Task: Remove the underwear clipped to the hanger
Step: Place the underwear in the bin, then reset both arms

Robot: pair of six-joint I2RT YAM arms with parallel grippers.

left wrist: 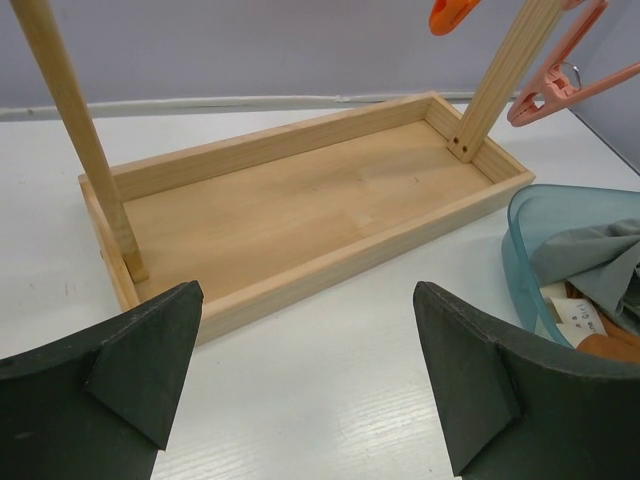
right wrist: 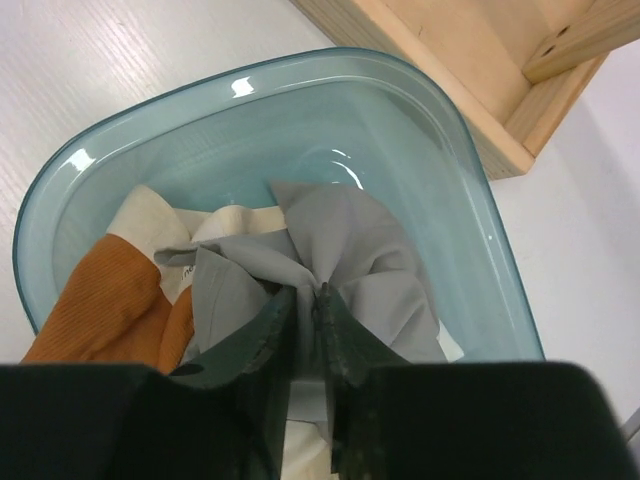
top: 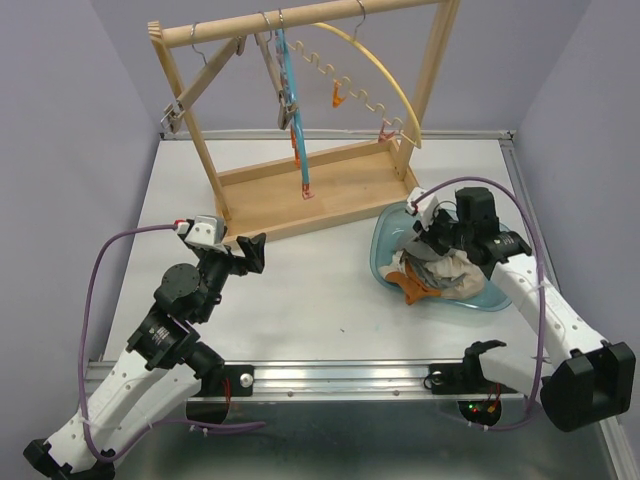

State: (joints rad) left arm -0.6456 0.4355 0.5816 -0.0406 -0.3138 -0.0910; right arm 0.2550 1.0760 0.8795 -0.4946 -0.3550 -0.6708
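Now over the blue tub [right wrist: 250,88] on the bench [right wrist: 90,50], the right fingers [right wrist: 303,318] pinch a grey piece of underwear [right wrist: 360,250] above the beige and orange ones; the left fingers [left wrist: 140,370] hang wide near the wooden rack [left wrist: 300,200]. Releasing well inside the rim looks wisest.

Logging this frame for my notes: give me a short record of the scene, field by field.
left pincer: open, empty, over the table in front of the rack
right pincer: shut on grey cloth, inside the tub
other tub contents: orange cloth, cream cloth
rack: wooden, next to the tub
hangers: no cloth seen on them
clips: orange, hanging bare
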